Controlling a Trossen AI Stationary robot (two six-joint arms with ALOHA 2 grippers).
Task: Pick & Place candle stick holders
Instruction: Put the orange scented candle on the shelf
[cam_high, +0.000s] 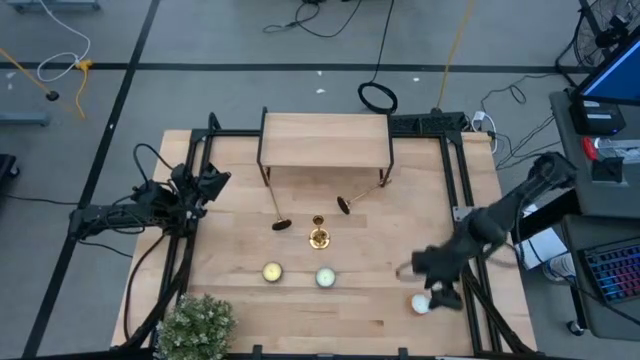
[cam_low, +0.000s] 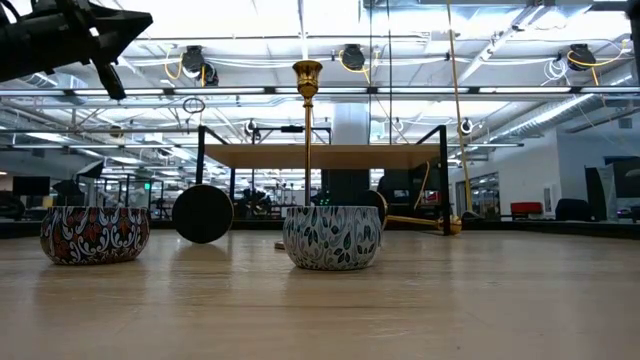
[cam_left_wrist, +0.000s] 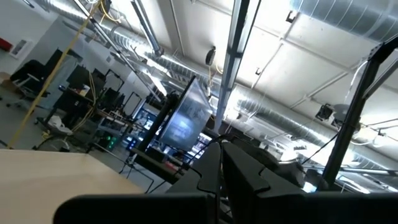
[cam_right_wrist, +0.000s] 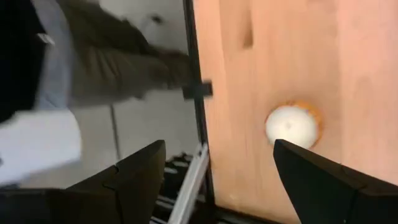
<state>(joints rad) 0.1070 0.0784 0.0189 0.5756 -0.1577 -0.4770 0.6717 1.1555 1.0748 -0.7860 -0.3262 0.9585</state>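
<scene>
Standing candlestick (cam_high: 319, 236) beyond right gripper (cam_high: 412, 268)

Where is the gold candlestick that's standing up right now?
From above, the upright candlestick stands mid-table, in front of the small wooden shelf, between two fallen candlesticks and just behind the green candle.

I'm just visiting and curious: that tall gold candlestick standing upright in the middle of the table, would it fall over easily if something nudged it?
Probably yes. The standing candlestick holder is tall and thin on a small base, so a push near the cup would likely tip it. Two others already lie flat. Its shiny metal stem looks stiff and may be slippery.
</scene>
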